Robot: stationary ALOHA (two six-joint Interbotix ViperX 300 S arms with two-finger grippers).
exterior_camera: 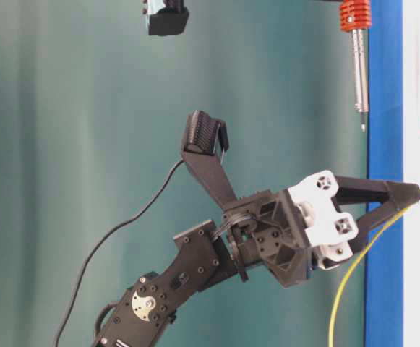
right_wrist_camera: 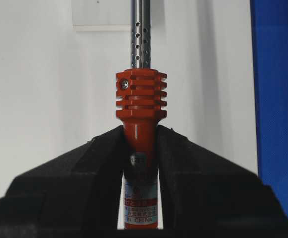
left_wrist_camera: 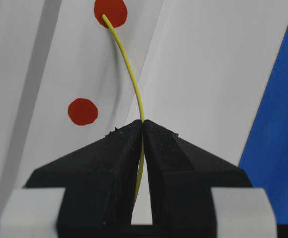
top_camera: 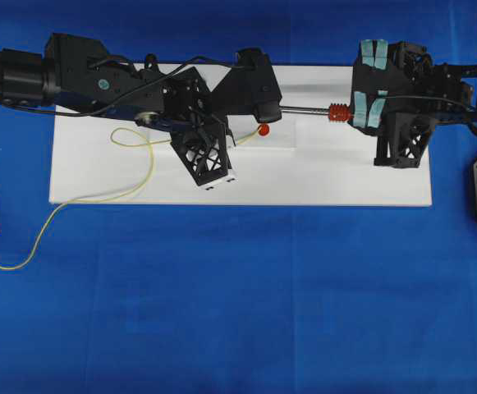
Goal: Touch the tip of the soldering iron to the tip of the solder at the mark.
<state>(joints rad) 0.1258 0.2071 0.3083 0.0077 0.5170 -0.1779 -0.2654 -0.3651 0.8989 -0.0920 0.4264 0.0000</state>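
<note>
Your left gripper (left_wrist_camera: 143,130) is clamped on the solder (left_wrist_camera: 134,84), whose tip rests on a red mark (left_wrist_camera: 111,11) ahead of it. Your right gripper (right_wrist_camera: 140,144) grips the iron (right_wrist_camera: 140,99), its tip short of that mark. Push too hard and the springy wire could skid off. Count: one iron, one solder, three marks.

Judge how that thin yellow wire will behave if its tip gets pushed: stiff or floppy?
Probably floppy: the thin yellow wire bows sideways between the left claw and the red round mark. Its slack loops over the white board, suggesting it is light. A push would likely deflect the tip.
</note>
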